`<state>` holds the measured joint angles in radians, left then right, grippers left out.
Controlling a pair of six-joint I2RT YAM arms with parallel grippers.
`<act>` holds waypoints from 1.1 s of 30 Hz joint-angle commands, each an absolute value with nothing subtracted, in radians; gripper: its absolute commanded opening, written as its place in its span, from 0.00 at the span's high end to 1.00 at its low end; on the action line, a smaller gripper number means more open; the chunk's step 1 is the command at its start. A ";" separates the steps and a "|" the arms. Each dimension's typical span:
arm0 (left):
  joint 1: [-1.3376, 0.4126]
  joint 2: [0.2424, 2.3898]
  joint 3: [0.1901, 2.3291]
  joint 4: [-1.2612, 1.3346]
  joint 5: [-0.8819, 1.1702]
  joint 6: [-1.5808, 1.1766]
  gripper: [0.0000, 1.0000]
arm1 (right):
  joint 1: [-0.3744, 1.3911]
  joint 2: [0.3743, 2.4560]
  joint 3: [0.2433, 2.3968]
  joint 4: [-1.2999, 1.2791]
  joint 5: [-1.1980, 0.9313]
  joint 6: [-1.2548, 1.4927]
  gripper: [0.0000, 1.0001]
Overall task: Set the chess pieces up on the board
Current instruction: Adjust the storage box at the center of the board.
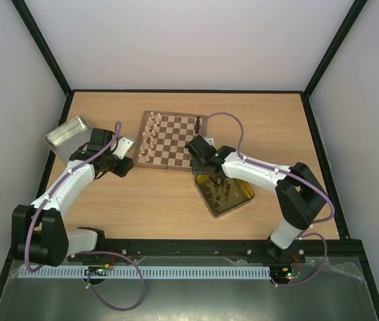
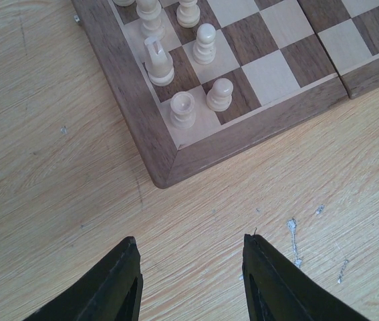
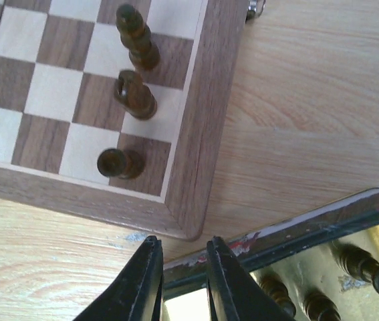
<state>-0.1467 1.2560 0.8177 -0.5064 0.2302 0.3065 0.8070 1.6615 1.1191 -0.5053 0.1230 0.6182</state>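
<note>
Left gripper (image 2: 189, 281): jaws wide apart, nothing held, poised over the bare light wood table (image 2: 55, 167) just off a near corner of the small square wooden chessboard with brown and cream squares (image 2: 242, 134). Cream turned wooden chessmen (image 2: 182, 109) stand on the board's squares at that corner.

Right gripper (image 3: 181, 267): jaws narrowly parted, nothing between them, off the board's other near corner, above the rim of the yellow-gold rectangular tin (image 3: 323, 224). Three dark brown turned chessmen (image 3: 134, 93) stand along the board's edge there. Further dark ones lie in the tin.

The silver metal tin (image 1: 69, 132) sits left of the board.
</note>
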 commanded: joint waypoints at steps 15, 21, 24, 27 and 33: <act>-0.150 1.266 0.807 -0.503 0.231 0.299 0.56 | 0.639 1.691 1.067 -0.466 0.160 0.620 0.83; -0.150 1.269 0.807 -0.503 0.233 0.301 0.56 | 0.601 1.687 1.039 -0.452 0.160 0.611 0.83; -0.150 1.268 0.806 -0.503 0.233 0.301 0.56 | 0.597 1.684 1.023 -0.454 0.156 0.614 0.84; -0.150 1.268 0.805 -0.503 0.233 0.301 0.56 | 0.596 1.664 0.991 -0.452 0.149 0.626 0.84; -0.150 1.270 0.806 -0.502 0.232 0.301 0.55 | 0.597 1.570 0.883 -0.452 0.112 0.667 0.86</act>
<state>-0.1467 1.2587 0.8177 -0.5064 0.2276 0.3058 0.5972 1.6501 0.9508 -0.4335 0.1246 0.6281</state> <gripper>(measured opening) 0.444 0.143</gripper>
